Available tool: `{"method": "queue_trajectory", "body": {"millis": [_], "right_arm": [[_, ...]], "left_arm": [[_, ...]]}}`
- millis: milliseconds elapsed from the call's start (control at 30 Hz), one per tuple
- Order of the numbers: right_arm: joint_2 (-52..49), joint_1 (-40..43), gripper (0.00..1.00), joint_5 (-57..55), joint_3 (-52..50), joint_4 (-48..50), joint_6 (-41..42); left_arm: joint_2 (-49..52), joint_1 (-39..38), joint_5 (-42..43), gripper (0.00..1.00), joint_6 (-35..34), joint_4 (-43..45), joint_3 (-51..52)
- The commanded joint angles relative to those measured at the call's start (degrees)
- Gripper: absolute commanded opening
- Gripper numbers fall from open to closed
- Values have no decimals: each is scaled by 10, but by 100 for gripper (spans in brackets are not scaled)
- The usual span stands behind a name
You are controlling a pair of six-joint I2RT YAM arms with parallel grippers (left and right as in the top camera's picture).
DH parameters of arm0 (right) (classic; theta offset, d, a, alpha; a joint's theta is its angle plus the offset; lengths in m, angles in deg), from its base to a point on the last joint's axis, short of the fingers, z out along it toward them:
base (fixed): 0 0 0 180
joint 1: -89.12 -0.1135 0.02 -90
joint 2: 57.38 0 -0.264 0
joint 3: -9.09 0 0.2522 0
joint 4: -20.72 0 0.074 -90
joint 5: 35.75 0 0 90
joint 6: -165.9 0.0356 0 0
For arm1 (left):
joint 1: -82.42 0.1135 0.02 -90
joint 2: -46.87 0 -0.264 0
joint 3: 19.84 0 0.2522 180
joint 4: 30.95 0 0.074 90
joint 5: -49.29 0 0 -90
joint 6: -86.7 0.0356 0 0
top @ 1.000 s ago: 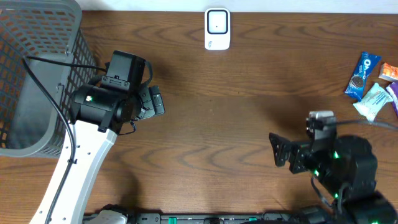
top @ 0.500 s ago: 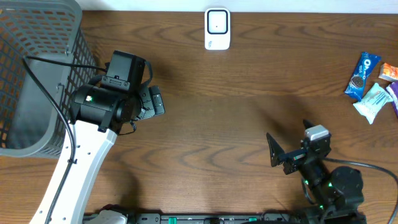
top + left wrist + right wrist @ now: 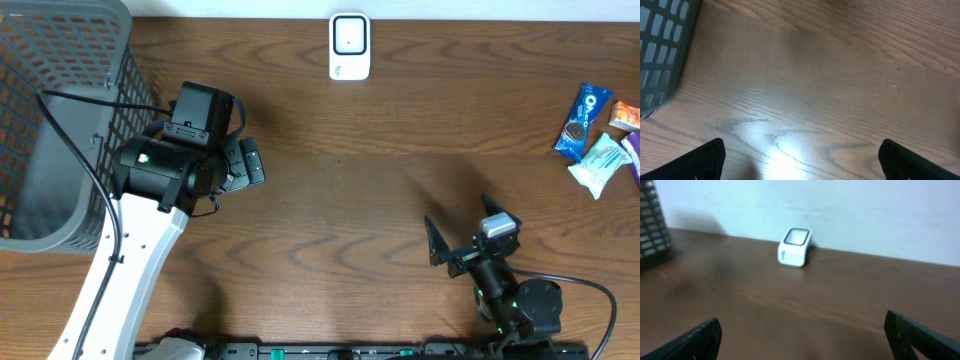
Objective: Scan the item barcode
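Note:
Several snack packs lie at the table's right edge: a blue cookie pack [image 3: 582, 120], a white and teal packet [image 3: 600, 163] and an orange one [image 3: 626, 116]. A white barcode scanner [image 3: 349, 46] [image 3: 794, 247] stands at the back middle. My left gripper [image 3: 254, 163] [image 3: 802, 162] hangs open over bare wood near the basket, holding nothing. Far from the snacks, my right gripper [image 3: 460, 228] [image 3: 802, 340] is well above the table at the front right. It is open and empty and points across the table toward the scanner.
A grey mesh basket [image 3: 50, 120] [image 3: 660, 50] fills the left end of the table; its dark corner [image 3: 650, 225] shows in the right wrist view. A black cable [image 3: 90, 170] runs along the left arm. A pale wall rises behind the scanner.
The right arm has come down a little and tipped up, so its gripper now points across the table. The left arm has not moved.

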Motion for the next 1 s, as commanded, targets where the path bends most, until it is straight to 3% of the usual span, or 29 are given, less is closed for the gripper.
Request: {"method": "queue_trajectory", "body": {"millis": [0, 967], "right_arm": [[27, 9, 99, 2, -30, 22, -26], [47, 63, 99, -33, -47, 4, -40]], "left_arm": [[3, 2, -7, 98, -5, -1, 0], [3, 2, -7, 98, -5, -1, 0]]}}
